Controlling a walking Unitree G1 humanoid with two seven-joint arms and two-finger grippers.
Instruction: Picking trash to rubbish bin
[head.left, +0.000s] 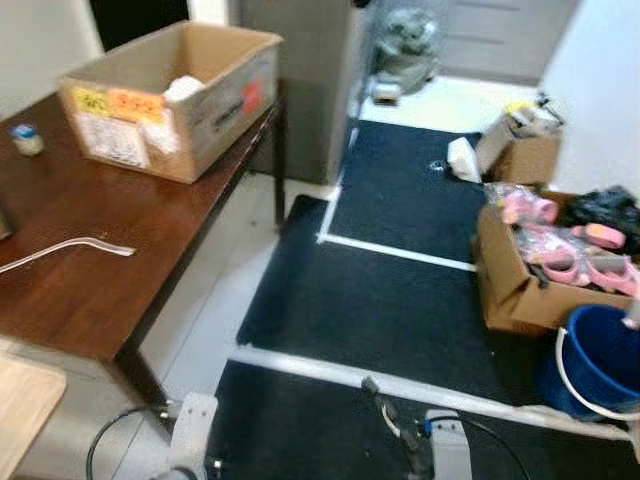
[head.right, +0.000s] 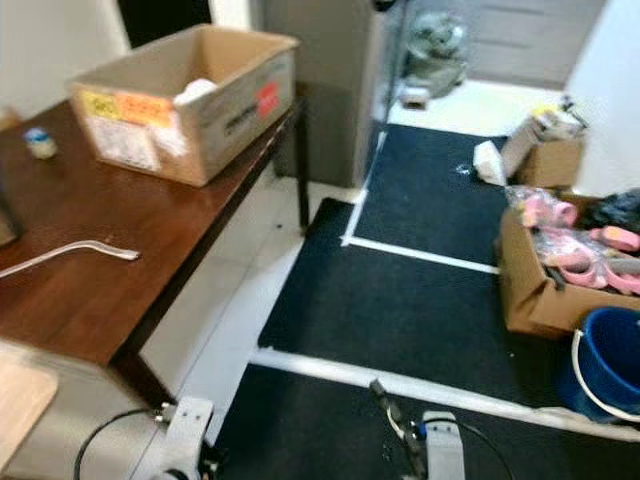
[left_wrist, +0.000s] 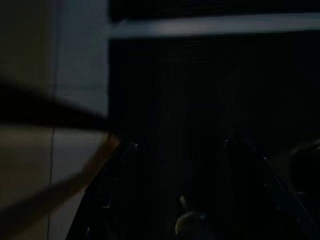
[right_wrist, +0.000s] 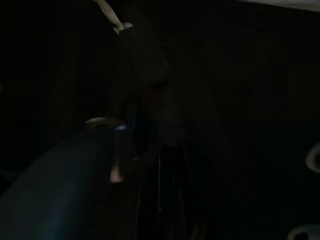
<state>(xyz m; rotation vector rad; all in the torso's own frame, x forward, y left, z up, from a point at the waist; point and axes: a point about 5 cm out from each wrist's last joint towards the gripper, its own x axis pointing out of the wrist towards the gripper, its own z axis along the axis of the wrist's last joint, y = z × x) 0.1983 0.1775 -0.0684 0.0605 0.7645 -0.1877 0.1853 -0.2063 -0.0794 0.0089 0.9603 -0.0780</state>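
A blue bucket (head.left: 598, 362) with a white handle stands on the dark carpet at the right. A white crumpled item (head.left: 463, 160) lies on the floor farther back, beside a small cardboard box (head.left: 527, 150). More white crumpled paper (head.left: 183, 88) sits inside the large cardboard box (head.left: 175, 95) on the brown table (head.left: 90, 270). Both white-grey arms hang low at the bottom edge, the left arm (head.left: 190, 432) by the table leg and the right arm (head.left: 449, 450) over the carpet. In the dark left wrist view my left gripper (left_wrist: 180, 145) is open over carpet, holding nothing. The bucket is out of sight in the dark right wrist view.
A thin, bent white strip and a small capped jar (head.left: 27, 138) lie on the table. A cardboard box of pink items (head.left: 560, 265) stands by the bucket. White tape lines (head.left: 400, 252) cross the carpet. A grey cabinet (head.left: 300, 80) stands behind the table.
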